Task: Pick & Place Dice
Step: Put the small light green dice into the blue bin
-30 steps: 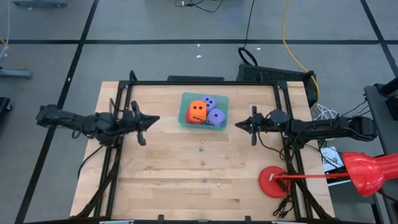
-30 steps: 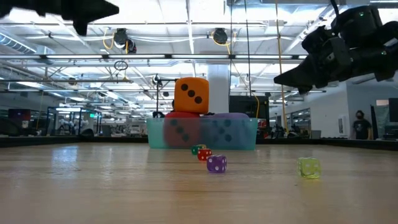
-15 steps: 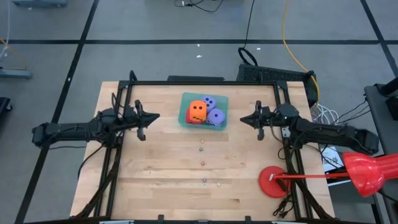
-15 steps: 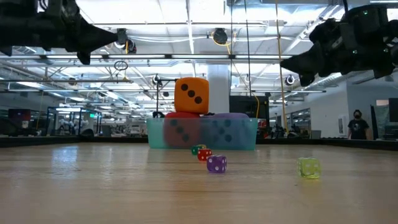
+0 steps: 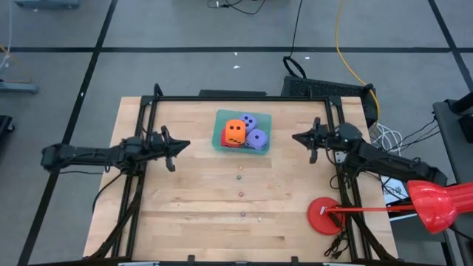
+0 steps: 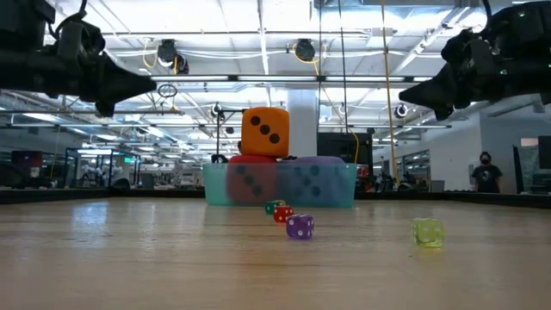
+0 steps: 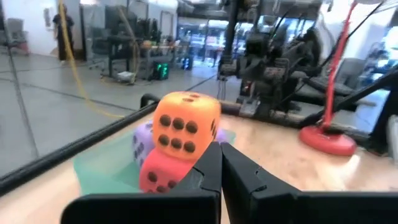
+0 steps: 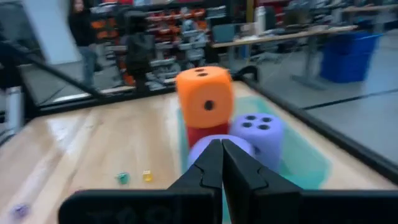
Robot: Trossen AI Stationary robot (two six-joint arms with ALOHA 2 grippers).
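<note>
A teal tray (image 5: pixel 220 118) stands at the table's far middle and holds the dice. The orange die (image 5: pixel 235 131) sits on top of the red die (image 7: pixel 158 176), with two purple-blue dice (image 5: pixel 249 120) (image 5: pixel 256 139) beside them. My left gripper (image 5: pixel 185 144) hangs shut to the left of the tray, pointing level at it and above the table. On the tray's other side, my right gripper (image 5: pixel 295 137) is likewise shut, level and pointing at the tray. Neither gripper holds anything.
Several tiny dice lie on the wood nearer than the tray: a purple one (image 6: pixel 300 226), a red one (image 6: pixel 283 214), a yellow-green one (image 6: pixel 428 232). A red disc (image 5: pixel 325 216) with a red handle sits at the near right. A black frame (image 5: pixel 236 97) borders the table.
My left gripper has come down toward the table, its arm swinging toward the near edge while the tip stays left of the tray. My right gripper has drawn back from the tray toward the table's right and far edges. Both stay shut. The dice have not moved.
</note>
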